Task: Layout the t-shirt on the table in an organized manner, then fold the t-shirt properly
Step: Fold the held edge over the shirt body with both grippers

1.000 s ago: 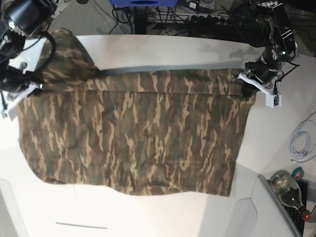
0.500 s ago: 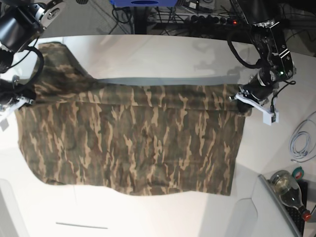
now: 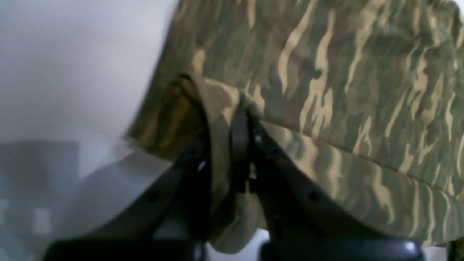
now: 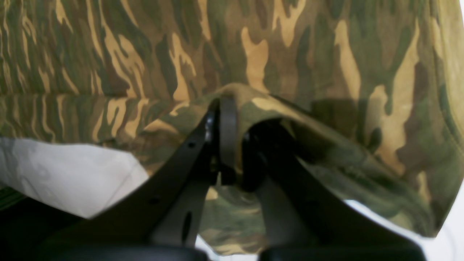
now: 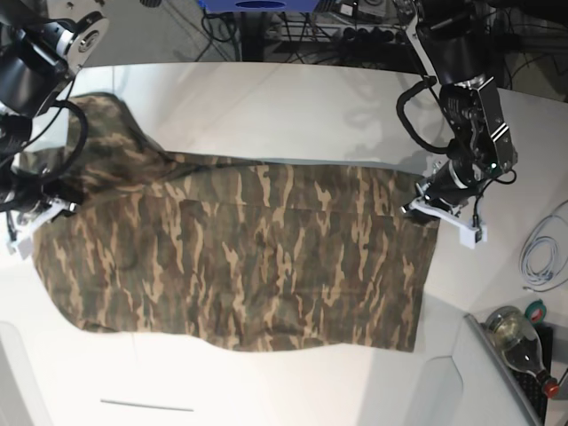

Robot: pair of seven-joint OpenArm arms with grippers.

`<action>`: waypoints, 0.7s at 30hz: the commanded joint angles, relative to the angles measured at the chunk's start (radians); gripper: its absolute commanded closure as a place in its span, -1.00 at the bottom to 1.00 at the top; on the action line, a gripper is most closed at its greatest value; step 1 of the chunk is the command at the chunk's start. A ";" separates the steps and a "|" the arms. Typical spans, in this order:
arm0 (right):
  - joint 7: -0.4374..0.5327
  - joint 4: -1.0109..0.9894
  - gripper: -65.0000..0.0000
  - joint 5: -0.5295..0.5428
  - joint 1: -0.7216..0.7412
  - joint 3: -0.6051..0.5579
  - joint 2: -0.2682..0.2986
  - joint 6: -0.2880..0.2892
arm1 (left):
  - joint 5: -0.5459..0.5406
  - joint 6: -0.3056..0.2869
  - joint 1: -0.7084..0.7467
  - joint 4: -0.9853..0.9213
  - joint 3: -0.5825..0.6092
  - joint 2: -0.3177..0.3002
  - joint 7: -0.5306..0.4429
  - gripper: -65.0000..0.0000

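Two arms work at opposite ends of the shirt (image 5: 240, 257), each pinching a fold of its far edge. Closest to the left wrist camera, the left gripper (image 3: 232, 119) has its black jaws clamped tight on a bunched hem, cloth rolled over and squeezed between them, a bit hanging below. The right wrist view shows the same: the right gripper (image 4: 232, 108) is clenched on a raised ridge of camouflage cloth, which tents up over the jaw tips.

From the base camera, the left arm (image 5: 466, 106) reaches down from the upper right, elbow bent, its wrist low at the shirt's right upper corner. The right arm (image 5: 35, 62) comes in from the upper left, its gripper low at the shirt's left edge, partly hidden by cables.

The shirt lies spread across the middle of the table (image 5: 293, 98), mostly flat, with a fold line running along its far side and a rumpled sleeve area rising toward the upper left. Its near edge is uneven.

The table is white and smooth, bare at its far side. At the right lie a coiled white cable (image 5: 543, 253) and, lower, a glass bottle (image 5: 519, 346) with a red cap. Beyond the table's far edge are dark cables and a blue object (image 5: 257, 5).
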 commanded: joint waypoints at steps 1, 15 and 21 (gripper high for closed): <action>0.030 -0.011 1.00 0.016 0.032 -0.015 0.023 -0.002 | -0.016 -0.007 -0.024 0.001 0.000 -0.010 -0.022 1.00; 0.190 -0.169 0.30 0.020 0.055 -0.099 0.068 -0.002 | -0.015 0.045 -0.064 -0.160 0.012 -0.012 -0.154 1.00; 0.194 0.223 0.03 0.022 -0.084 -0.099 0.012 0.001 | -0.025 0.045 -0.052 -0.079 0.000 -0.014 -0.149 1.00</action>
